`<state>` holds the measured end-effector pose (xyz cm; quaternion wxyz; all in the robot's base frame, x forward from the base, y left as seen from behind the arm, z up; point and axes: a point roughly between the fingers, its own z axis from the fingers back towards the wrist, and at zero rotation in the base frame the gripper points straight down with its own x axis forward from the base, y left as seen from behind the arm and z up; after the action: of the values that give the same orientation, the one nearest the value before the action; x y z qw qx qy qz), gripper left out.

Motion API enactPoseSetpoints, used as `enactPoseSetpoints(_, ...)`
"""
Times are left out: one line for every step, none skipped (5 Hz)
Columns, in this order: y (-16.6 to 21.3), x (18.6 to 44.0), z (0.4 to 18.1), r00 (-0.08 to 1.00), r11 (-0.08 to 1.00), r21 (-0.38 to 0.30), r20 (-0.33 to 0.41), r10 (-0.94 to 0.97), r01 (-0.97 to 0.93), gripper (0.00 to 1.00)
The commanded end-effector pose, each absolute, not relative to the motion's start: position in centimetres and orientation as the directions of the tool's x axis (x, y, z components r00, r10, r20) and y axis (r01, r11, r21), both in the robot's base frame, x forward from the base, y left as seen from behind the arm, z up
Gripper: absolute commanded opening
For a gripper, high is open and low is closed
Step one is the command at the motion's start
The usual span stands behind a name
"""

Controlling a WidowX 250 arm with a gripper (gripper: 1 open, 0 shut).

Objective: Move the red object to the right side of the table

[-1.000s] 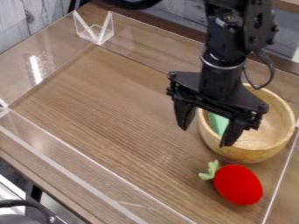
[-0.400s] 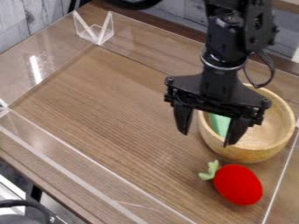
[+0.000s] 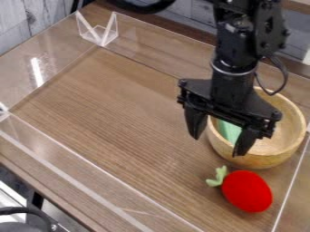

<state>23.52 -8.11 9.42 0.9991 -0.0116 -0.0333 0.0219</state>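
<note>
The red object [image 3: 248, 191], a rounded plush strawberry with a green leafy top, lies on the brown wood-grain table [image 3: 109, 118] near its front right corner. My black gripper [image 3: 223, 134] hangs above the tabletop just behind and to the left of it, fingers pointing down and spread wide open with nothing between them. One finger [image 3: 249, 139] overlaps the rim of the wooden bowl in this view. The toy lies apart from the fingers, untouched.
A round light wooden bowl [image 3: 276, 140] with a green block [image 3: 230, 128] inside sits at the right, right behind the gripper. Low clear acrylic walls [image 3: 49, 154] border the table. A clear bracket [image 3: 97, 30] stands at the far left corner.
The gripper has shifted slightly right and a little lower, staying open. The strawberry and the bowl have not moved.
</note>
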Motion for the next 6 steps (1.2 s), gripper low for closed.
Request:
enactPoseSetpoints(-9.1, 24.0, 10.4, 0.994, 0.999, -0.037, 0.107, 0.029, -0.025, 1.00)
enactPoseSetpoints(-10.0, 23.6, 10.3, 0.994, 0.999, -0.034, 0.109, 0.014, -0.011, 1.00)
enactPoseSetpoints(-9.5, 24.1, 10.3, 0.993, 0.999, -0.026, 0.115, 0.026, -0.023, 1.00)
enactPoseSetpoints(-9.0, 24.6, 10.3, 0.991, 0.999, -0.022, 0.123, 0.043, -0.040, 1.00)
enactPoseSetpoints(-8.7, 25.1, 9.9, 0.992, 1.000, -0.020, 0.127, 0.012, -0.009, 1.00)
enactPoseSetpoints(-8.5, 25.4, 9.5, 0.992, 1.000, -0.021, 0.128, -0.014, 0.017, 1.00)
